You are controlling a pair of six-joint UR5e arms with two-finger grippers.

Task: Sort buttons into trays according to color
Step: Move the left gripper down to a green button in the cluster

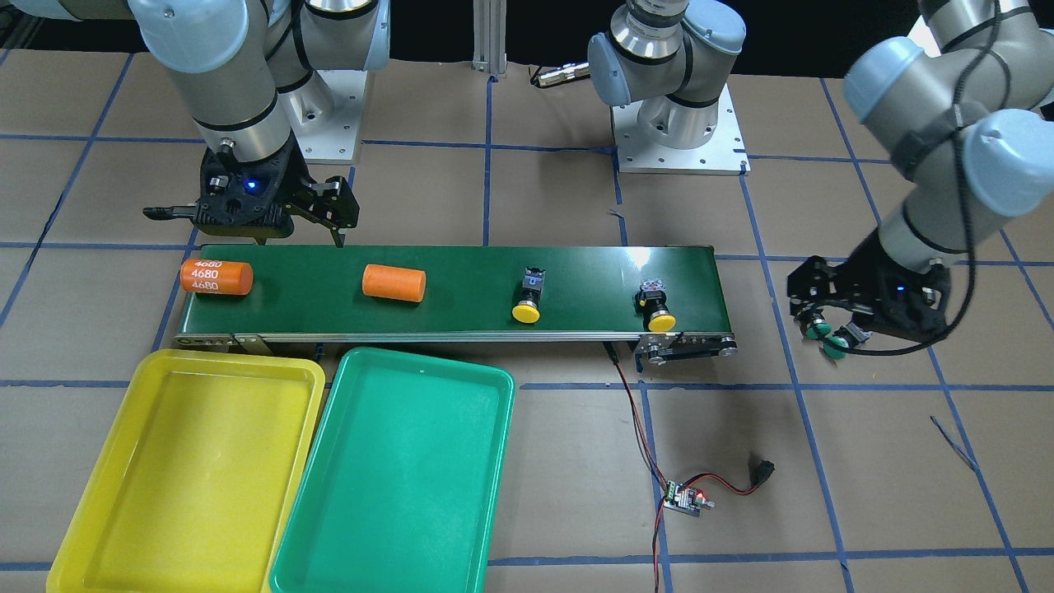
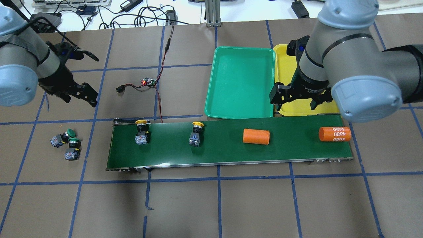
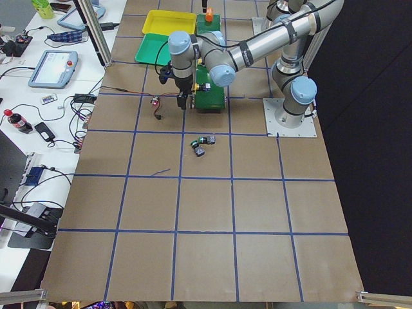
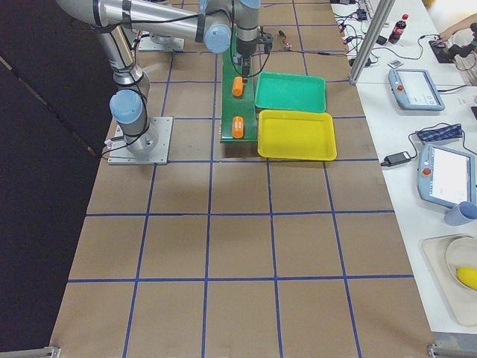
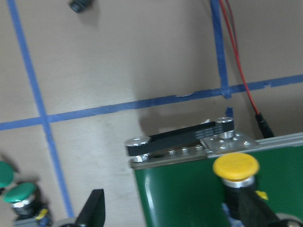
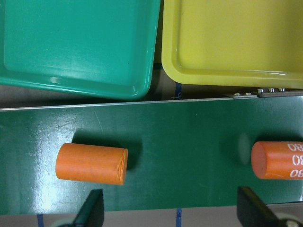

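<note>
Your left gripper [image 5: 173, 210] hangs spread and empty. The nearer yellow-capped black-and-grey push-button [image 5: 236, 166] lies crosswise at the end of the dark-green conveyor belt [image 5: 180, 189], beside one fingertip. Your right gripper [image 6: 170, 210], also spread, hovers well apart.

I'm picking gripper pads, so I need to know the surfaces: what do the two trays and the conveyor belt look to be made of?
Yellow tray: probably moulded plastic, glossy, going by its rounded corners and soft highlights on the floor. Green tray: same look, likely the same plastic. Belt: smooth dark-green sheet, perhaps rubber or PVC, showing a dull glare. Its edge rail looks like bare metal with screws.
</note>
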